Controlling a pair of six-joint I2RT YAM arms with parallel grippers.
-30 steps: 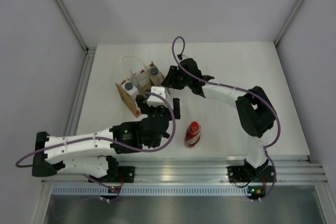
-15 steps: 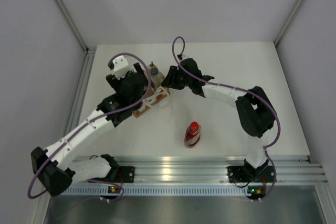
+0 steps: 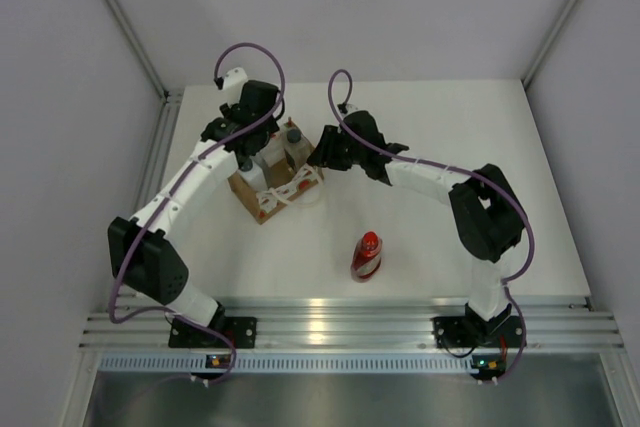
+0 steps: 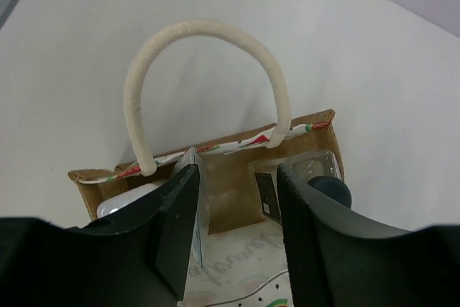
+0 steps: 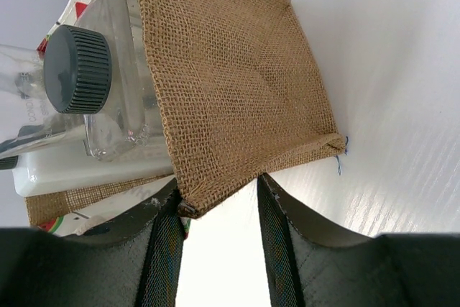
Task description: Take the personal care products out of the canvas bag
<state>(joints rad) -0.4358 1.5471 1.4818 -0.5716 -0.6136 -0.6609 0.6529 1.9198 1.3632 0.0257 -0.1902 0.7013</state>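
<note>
The canvas bag (image 3: 285, 192) stands at the back left of the table, its white loop handle (image 4: 208, 34) upright. My left gripper (image 3: 250, 145) hangs over its open top. In the left wrist view this gripper (image 4: 237, 174) is open, with a thin white flat tube (image 4: 192, 177) by its left finger and a dark-capped bottle (image 4: 329, 190) by its right finger. My right gripper (image 3: 318, 157) is part open around the bag's burlap side wall (image 5: 230, 70) at a corner (image 5: 219, 188). Beside it shows a dark-capped clear bottle (image 5: 75, 70). A red bottle (image 3: 367, 255) stands alone on the table.
White table (image 3: 450, 127) with grey walls at the back and sides. A metal rail (image 3: 350, 322) runs along the near edge. A metal strip (image 3: 155, 177) borders the table's left side. My left arm (image 3: 185, 187) stretches along the left.
My left arm swung from mid-table to the back and now sits over the bag, its jaws narrower than before. The right arm, the bag and the red bottle stayed put.
</note>
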